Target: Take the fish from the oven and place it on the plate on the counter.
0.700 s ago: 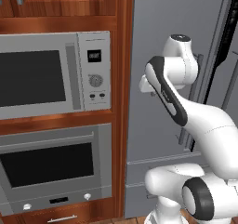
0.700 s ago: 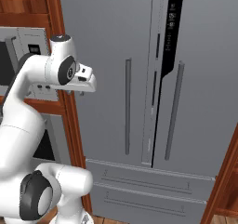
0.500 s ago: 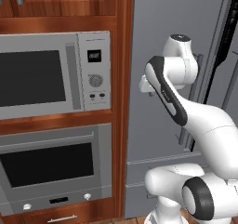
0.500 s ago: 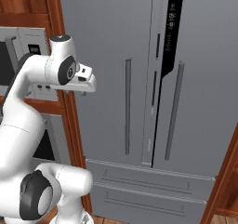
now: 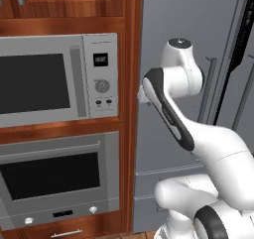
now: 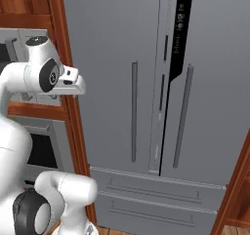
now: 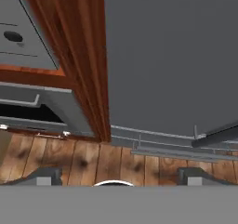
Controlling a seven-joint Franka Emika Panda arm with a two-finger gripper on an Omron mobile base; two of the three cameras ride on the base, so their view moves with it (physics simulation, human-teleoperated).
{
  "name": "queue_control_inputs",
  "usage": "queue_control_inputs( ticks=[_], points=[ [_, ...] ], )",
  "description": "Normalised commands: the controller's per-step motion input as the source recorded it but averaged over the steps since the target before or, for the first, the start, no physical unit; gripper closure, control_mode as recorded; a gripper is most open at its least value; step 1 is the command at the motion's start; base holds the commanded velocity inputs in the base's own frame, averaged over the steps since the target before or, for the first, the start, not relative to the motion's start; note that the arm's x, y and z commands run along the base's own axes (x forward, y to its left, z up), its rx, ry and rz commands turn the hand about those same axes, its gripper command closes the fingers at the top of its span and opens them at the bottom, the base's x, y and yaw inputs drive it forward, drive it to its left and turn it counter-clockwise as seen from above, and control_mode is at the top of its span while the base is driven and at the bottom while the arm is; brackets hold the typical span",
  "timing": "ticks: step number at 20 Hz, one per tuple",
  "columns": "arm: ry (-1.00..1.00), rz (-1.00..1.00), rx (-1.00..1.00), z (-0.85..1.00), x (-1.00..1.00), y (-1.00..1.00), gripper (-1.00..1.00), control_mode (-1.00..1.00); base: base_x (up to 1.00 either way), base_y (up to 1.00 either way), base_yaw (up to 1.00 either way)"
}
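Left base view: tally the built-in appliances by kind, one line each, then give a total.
Microwave: 1
Oven: 1
Fridge: 1
Total: 3

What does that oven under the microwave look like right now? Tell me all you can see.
The oven is a wide grey built-in unit set in reddish-brown wood, directly below the microwave. It has a dark glass window, a long bar handle across the top of its door and small white knobs along the bottom. The door looks shut; nothing touches it.
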Motion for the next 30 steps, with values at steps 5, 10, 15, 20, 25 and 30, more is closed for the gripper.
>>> queue_control_inputs(
  ticks=[5,10,15,20,25,30],
  points=[
    [-0.12,0.22,-0.33,0.06,-0.25,1.00,-1.00,-1.00,0.00,0.00,0.00],
    [-0.15,0.26,-0.38,-0.08,0.00,1.00,-1.00,-1.00,0.00,0.00,0.00],
    [-0.17,0.22,-0.34,-0.23,-0.02,1.00,-1.00,-1.00,0.00,0.00,0.00],
    [-0.14,0.18,-0.20,-0.37,-0.26,0.80,-1.00,-1.00,0.00,0.00,0.00],
    [-0.05,0.15,-0.08,-0.48,-0.03,0.06,-1.00,-1.00,0.00,0.00,0.00],
    [-0.03,0.08,-0.07,-0.40,-0.02,0.00,-1.00,-1.00,0.00,0.00,0.00]
  ],
)
